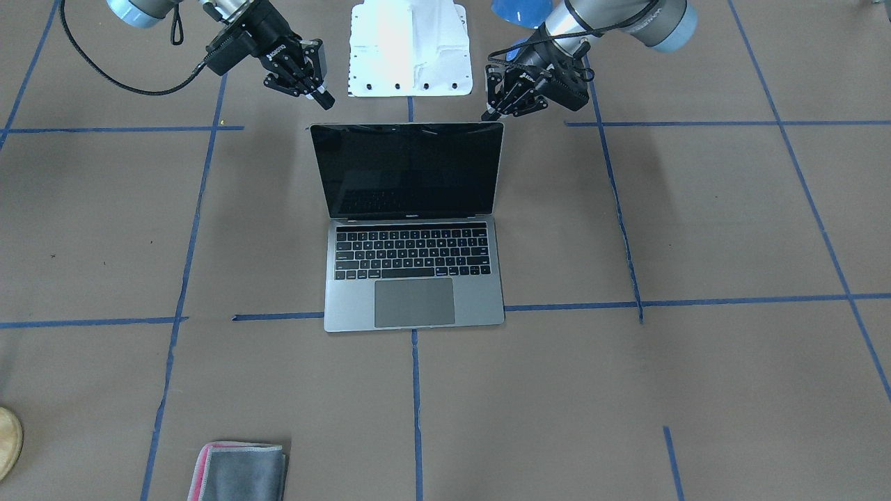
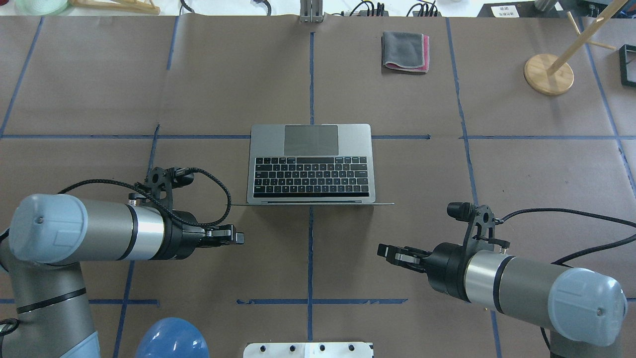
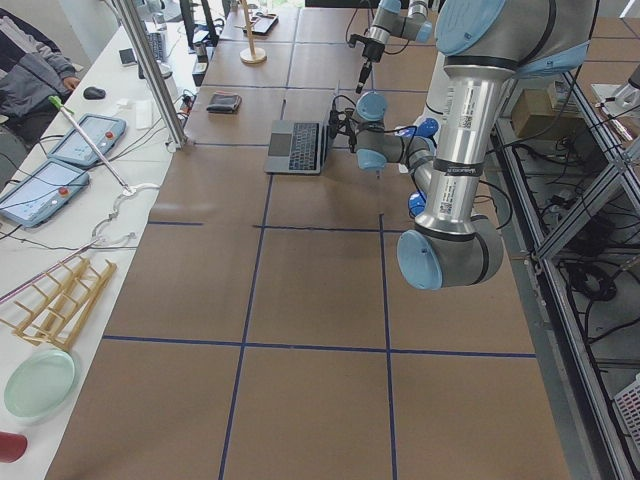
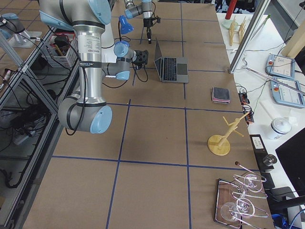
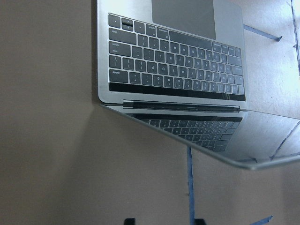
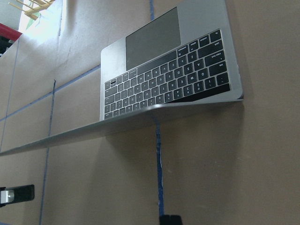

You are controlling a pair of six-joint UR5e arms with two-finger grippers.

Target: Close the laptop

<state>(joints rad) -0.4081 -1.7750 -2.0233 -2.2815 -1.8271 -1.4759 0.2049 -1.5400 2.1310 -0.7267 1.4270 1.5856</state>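
The laptop (image 1: 414, 278) lies open in the middle of the table, its black screen (image 1: 407, 170) upright and facing away from the robot. It also shows in the overhead view (image 2: 310, 149). My left gripper (image 2: 241, 237) hovers behind the lid, off its left corner, nearly closed and empty; in the front view it is at the lid's top corner (image 1: 492, 115). My right gripper (image 2: 380, 250) hovers behind the lid's right side, nearly closed and empty (image 1: 325, 101). Both wrist views look over the lid edge onto the keyboard (image 5: 178, 70) (image 6: 164, 89).
A folded grey cloth with a pink edge (image 2: 405, 51) lies at the far side of the table. A wooden stand (image 2: 549, 74) is at the far right. A white plate (image 1: 409, 49) and a blue dome (image 2: 171, 340) sit by the robot base.
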